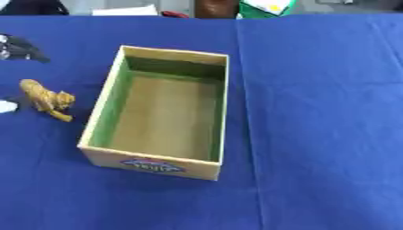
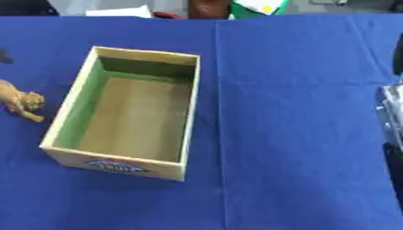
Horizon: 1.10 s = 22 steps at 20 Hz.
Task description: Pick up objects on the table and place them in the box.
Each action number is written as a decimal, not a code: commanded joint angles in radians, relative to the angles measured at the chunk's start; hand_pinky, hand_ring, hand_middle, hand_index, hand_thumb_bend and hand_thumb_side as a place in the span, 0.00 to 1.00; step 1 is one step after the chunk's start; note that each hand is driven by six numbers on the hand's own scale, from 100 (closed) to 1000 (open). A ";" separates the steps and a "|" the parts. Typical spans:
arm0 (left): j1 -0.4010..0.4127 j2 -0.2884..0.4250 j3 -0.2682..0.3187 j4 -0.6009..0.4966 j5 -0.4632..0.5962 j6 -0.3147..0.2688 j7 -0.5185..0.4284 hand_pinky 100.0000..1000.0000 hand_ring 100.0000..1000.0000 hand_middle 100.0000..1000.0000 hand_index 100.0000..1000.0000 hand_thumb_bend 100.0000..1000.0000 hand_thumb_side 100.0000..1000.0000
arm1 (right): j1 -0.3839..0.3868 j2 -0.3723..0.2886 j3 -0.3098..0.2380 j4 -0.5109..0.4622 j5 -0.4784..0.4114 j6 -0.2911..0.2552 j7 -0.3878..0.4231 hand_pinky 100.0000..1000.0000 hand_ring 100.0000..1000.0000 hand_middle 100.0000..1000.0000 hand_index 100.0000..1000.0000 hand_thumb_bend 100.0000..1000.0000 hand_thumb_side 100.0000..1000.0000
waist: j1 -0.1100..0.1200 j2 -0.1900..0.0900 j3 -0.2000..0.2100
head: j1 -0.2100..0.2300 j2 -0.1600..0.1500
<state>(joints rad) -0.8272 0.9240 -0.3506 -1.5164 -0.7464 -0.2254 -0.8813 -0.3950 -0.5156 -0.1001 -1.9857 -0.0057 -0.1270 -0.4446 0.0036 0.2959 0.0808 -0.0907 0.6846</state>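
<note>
Currently nothing is blocking the open cardboard box [image 1: 160,165], sitting on the blue tablecloth [image 1: 315,112]. Just beside it at left, a tawny toy lion [image 1: 47,99] is standing. Left hand [image 1: 20,47] showing upper-left, right hand [image 2: 392,112] at right edge; fingers' state cannot be told.

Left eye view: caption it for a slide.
Empty open cardboard box on blue tablecloth, toy lion standing just outside its left wall.

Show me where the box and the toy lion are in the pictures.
box [image 1: 100,117]: left eye view, on its left wall.
toy lion [image 1: 46,99]: left eye view, on its body.
</note>
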 commanded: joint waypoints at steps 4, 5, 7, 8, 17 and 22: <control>-0.048 -0.018 -0.016 0.131 -0.052 -0.059 -0.026 0.80 0.93 0.95 1.00 0.15 0.37 | -0.011 -0.031 -0.002 -0.014 -0.005 -0.001 0.003 0.78 0.67 0.73 0.82 0.00 1.00 | 0.005 -0.012 -0.003 | 0.008 -0.008; -0.051 -0.021 -0.020 0.149 -0.060 -0.065 -0.026 0.80 0.93 0.95 1.00 0.15 0.38 | -0.011 -0.032 -0.001 -0.014 -0.005 -0.002 0.003 0.78 0.67 0.73 0.82 0.00 1.00 | 0.006 -0.010 -0.004 | 0.008 -0.008; -0.056 -0.029 -0.024 0.178 -0.082 -0.076 -0.026 0.80 0.93 0.95 1.00 0.14 0.37 | -0.012 -0.033 -0.001 -0.014 -0.005 -0.002 0.004 0.78 0.67 0.73 0.82 0.00 1.00 | 0.007 -0.007 -0.005 | 0.011 -0.009; -0.058 -0.033 -0.024 0.192 -0.094 -0.081 -0.026 0.80 0.94 0.96 1.00 0.14 0.37 | -0.012 -0.033 -0.001 -0.014 -0.006 -0.002 0.004 0.78 0.66 0.73 0.82 0.00 1.00 | 0.007 -0.006 -0.005 | 0.011 -0.009; -0.080 -0.077 -0.010 0.281 -0.179 -0.116 -0.026 0.79 0.93 0.94 1.00 0.14 0.37 | -0.016 -0.032 0.000 -0.014 -0.007 -0.004 0.003 0.78 0.66 0.73 0.82 0.00 1.00 | 0.010 0.004 -0.014 | 0.021 -0.016; -0.091 -0.096 -0.006 0.296 -0.193 -0.132 -0.023 0.79 0.92 0.93 1.00 0.16 0.37 | -0.015 -0.031 0.000 -0.014 -0.007 -0.003 0.004 0.78 0.66 0.73 0.82 0.00 1.00 | 0.009 0.009 -0.019 | 0.024 -0.017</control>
<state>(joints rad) -0.8952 0.8076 -0.3736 -1.2184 -0.9320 -0.2763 -0.8305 -0.3968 -0.5164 -0.0970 -1.9857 -0.0091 -0.1286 -0.4423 0.0110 0.3213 0.0614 -0.0713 0.6758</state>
